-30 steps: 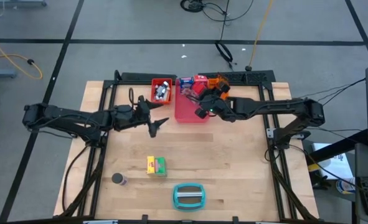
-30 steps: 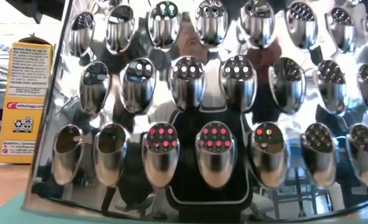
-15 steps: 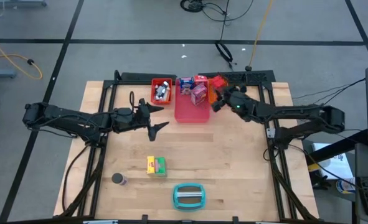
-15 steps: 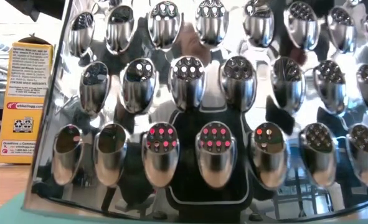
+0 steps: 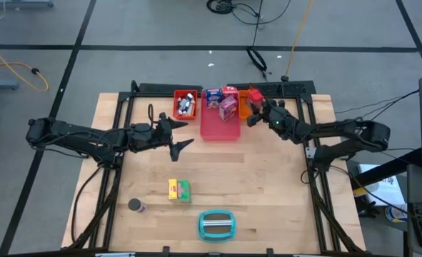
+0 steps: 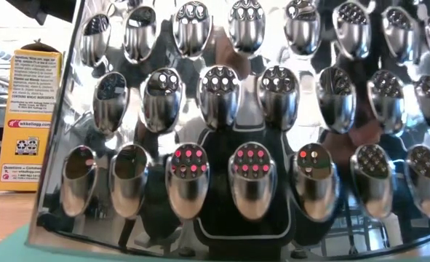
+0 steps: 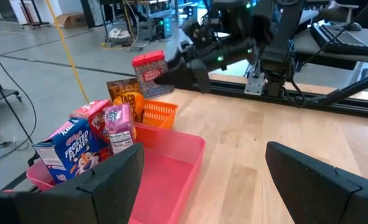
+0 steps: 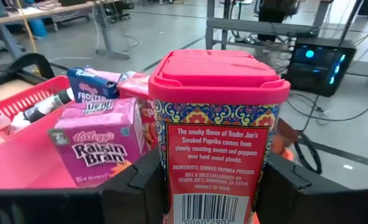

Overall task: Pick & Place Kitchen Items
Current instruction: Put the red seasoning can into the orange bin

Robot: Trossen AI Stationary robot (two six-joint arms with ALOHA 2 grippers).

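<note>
My right gripper (image 5: 256, 107) is shut on a red paprika tin (image 8: 218, 137) with a pink-red lid, above the orange tray (image 5: 243, 109); the left wrist view shows the tin (image 7: 147, 67) over that tray (image 7: 154, 113). The pink tray (image 5: 220, 128) holds a blue-white box (image 5: 212, 96), a red-white box (image 5: 230, 90) and a purple raisin box (image 8: 99, 146). Small bottles lie in the red tray (image 5: 185, 104). Yellow and green boxes (image 5: 179, 189) and a dark can (image 5: 135, 205) stand on the table. My left gripper (image 5: 179, 138) hovers open near the pink tray's left side. My right gripper pinches the paprika tin by its two side walls (image 8: 165, 186), one finger (image 8: 131, 186) on each side, below the lid. The fingers come about level from the table's right. The tin stands upright, lifted above the orange tray.
A teal-and-grey grater (image 5: 216, 224) lies near the table's near edge and fills the low view (image 6: 236, 145), with the yellow box (image 6: 31, 109) beside it. A brown packet (image 7: 122, 93) stands in the orange tray. Bare wood lies mid-table.
My right gripper has carried the red tin toward the table's right and slightly toward its far edge, from over the pink tray's right side to over the orange tray. The purple box in the pink tray has come into view behind it.
</note>
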